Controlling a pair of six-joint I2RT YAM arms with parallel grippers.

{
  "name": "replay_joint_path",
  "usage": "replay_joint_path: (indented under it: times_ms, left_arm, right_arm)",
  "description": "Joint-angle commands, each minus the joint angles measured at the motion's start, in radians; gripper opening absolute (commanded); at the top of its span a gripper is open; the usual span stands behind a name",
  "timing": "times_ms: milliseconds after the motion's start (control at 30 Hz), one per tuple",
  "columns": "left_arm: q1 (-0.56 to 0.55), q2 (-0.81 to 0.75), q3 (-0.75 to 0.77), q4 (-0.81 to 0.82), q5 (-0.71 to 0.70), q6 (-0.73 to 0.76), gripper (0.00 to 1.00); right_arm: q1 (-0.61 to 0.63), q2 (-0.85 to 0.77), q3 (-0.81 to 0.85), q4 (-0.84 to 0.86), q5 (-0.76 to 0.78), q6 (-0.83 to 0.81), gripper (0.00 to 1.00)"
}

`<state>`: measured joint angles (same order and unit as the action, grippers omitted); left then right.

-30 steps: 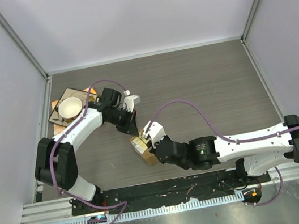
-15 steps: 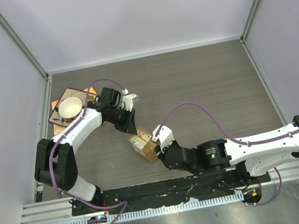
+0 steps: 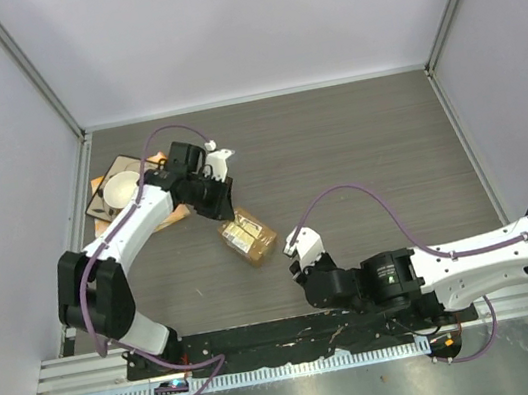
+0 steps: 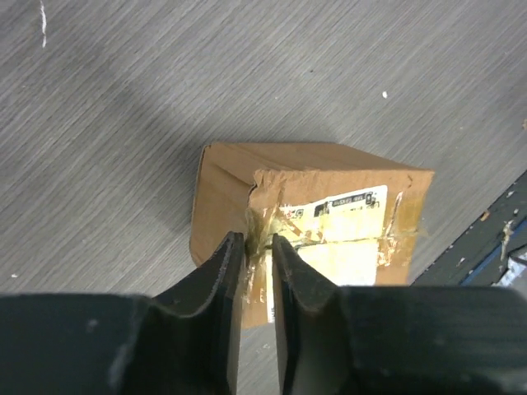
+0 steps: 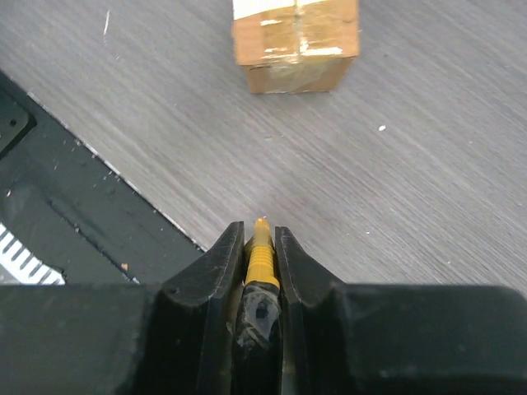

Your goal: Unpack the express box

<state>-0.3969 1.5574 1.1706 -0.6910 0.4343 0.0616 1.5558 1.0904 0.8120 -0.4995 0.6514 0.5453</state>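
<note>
The express box, brown cardboard with a white label and torn tape, lies on the table left of centre. It also shows in the left wrist view and the right wrist view. My left gripper is opening over the torn edge of the box's top flap at its far corner. My right gripper is shut on the yellow utility knife, whose tip points at the box from a short distance away, near the table's front edge.
A flat brown-and-orange card with a white cup lies at the far left, behind the left arm. The black base rail runs along the near edge, just beside the right gripper.
My right gripper has drawn back from the box toward the near edge with the knife. My left gripper has pulled the box a little farther back and turned it.
</note>
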Motion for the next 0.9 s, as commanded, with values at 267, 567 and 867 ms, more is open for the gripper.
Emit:
replay_joint_path:
  times_ms: [267,567,867]
  left_arm:
    - [0.006,-0.118,0.055,-0.172,-0.028,-0.017,0.51]
    - [-0.011,-0.287,0.041,-0.073,0.012,0.236,0.6]
    - [-0.223,-0.296,-0.012,-0.091,-0.249,0.734,0.73]
  right_arm:
    - [-0.27,-0.017,0.003,0.081,0.039,0.102,0.01]
    - [-0.427,0.015,-0.007,0.171,-0.214,0.133,0.01]
    - [-0.522,0.103,0.027,0.236,-0.24,0.151,0.01]
